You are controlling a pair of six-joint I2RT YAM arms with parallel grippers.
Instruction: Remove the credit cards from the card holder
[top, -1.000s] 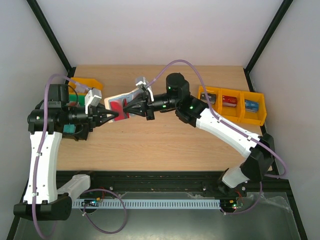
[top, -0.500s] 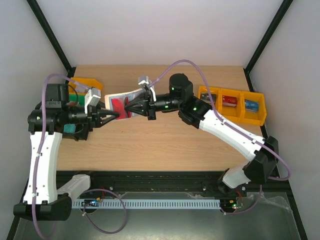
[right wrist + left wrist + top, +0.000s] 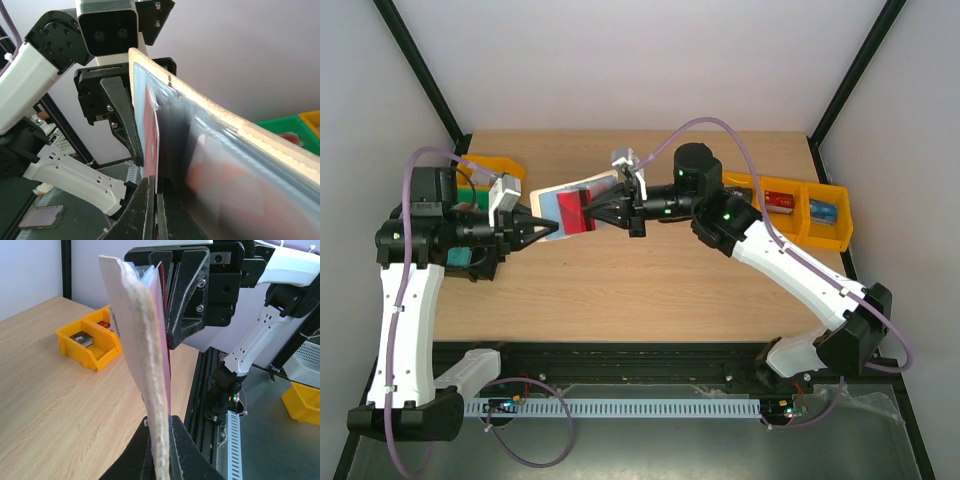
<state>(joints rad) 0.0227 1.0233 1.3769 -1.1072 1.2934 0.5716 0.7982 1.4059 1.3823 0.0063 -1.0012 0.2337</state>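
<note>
While both pinches hold, you have the pale beige-grey fabric card holder [image 3: 131,330] up in the air between the arms, above the wooden table [image 3: 650,280]. Left gripper [image 3: 159,440]: clamped tight on the holder's lower edge. Right gripper [image 3: 156,192]: clamped on the edge of a thin red plastic card [image 3: 151,125], which appears partly inside its clear sleeve.

Risks for you: the left grip takes only a narrow strip, so a hard pull may tear the holder free. The right bite looks shallow and may slide off. Sleeve friction may bend the holder or drag a neighbouring card out.
</note>
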